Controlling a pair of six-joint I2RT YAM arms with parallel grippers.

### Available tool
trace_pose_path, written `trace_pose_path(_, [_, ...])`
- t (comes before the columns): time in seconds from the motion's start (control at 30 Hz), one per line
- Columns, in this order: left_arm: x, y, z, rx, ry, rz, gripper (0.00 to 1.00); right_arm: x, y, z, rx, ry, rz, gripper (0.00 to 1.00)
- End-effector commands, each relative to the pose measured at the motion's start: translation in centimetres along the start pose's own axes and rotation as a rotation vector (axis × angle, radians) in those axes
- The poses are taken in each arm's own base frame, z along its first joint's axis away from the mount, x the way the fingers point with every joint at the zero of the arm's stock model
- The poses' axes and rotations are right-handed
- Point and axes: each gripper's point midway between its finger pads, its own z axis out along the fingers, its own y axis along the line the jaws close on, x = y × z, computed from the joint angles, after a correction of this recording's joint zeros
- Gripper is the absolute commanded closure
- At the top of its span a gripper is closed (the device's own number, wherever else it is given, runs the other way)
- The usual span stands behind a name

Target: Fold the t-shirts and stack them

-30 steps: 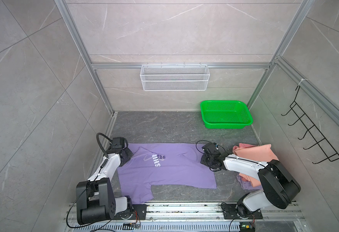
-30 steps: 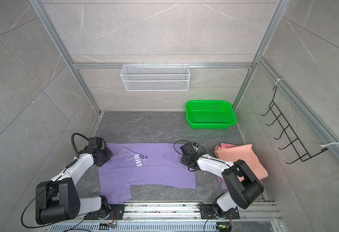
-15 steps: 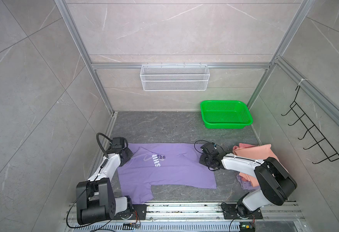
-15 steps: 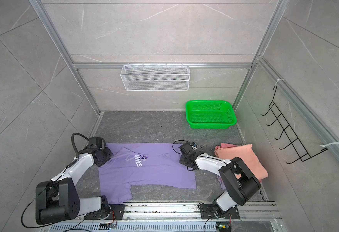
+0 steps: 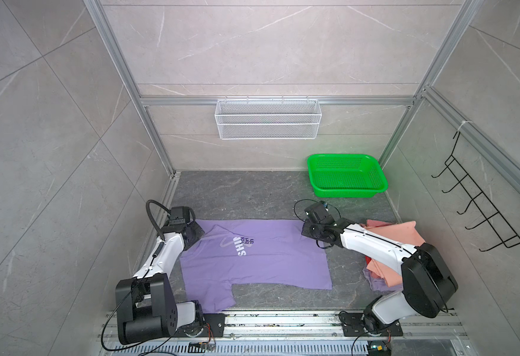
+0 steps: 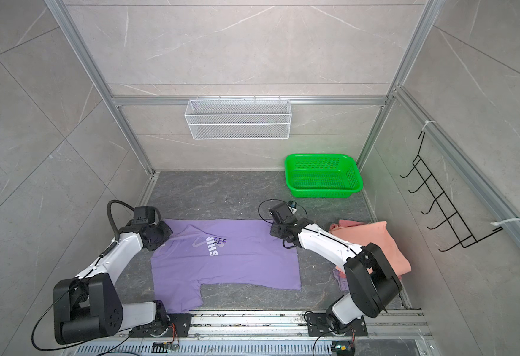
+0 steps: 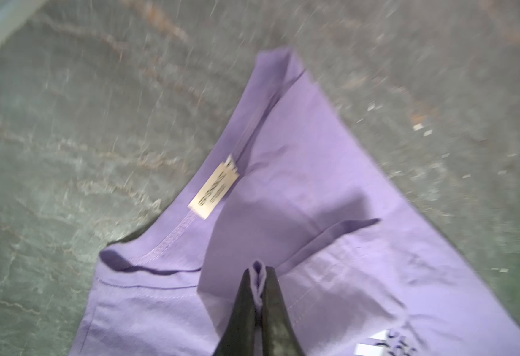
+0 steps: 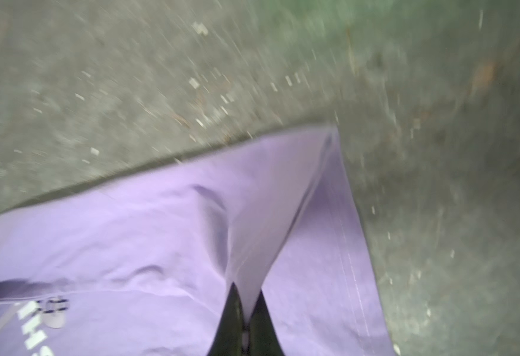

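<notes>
Lavender t-shirt flat, pinched by left gripper, right gripper; green basket apart.

Grey floor bears spread purple t-shirt, pink t-shirt heap, green basket.

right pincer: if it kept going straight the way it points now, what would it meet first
The lavender purple cotton t-shirt it is pinching, then probably the grey marbled stone floor right beneath; the right pincer looks angled downward, but depth is unclear.

Overhead pair, wrists near t-shirt (seemingly downward)
</notes>
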Motion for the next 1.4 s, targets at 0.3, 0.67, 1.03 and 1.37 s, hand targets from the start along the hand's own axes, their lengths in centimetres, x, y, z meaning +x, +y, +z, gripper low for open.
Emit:
trace_pose_path(0.3, [-10.6,-10.4,-1.9,0.248,-0.153,0.238,1.00,-12.2,1.9,2.7,-0.026,-0.122,-0.016,1.00])
trace_pose_path(0.67, [-14.6,-14.4,-0.2,0.308,-0.192,0.398,1.00,-14.5,-1.0,6.4,-0.010,-0.140,0.129,1.00])
trace_pose_path(1.03, [-13.4,-14.2,1.6,0.309,-0.140,0.408,1.00,-13.0,-2.0,10.7,-0.026,-0.022,0.161,1.00])
trace_pose_path(1.37, [-8.7,-9.3,1.6,0.083,-0.081,0.366,1.00,-11.3,-4.0,11.1,-0.018,0.036,0.133,1.00])
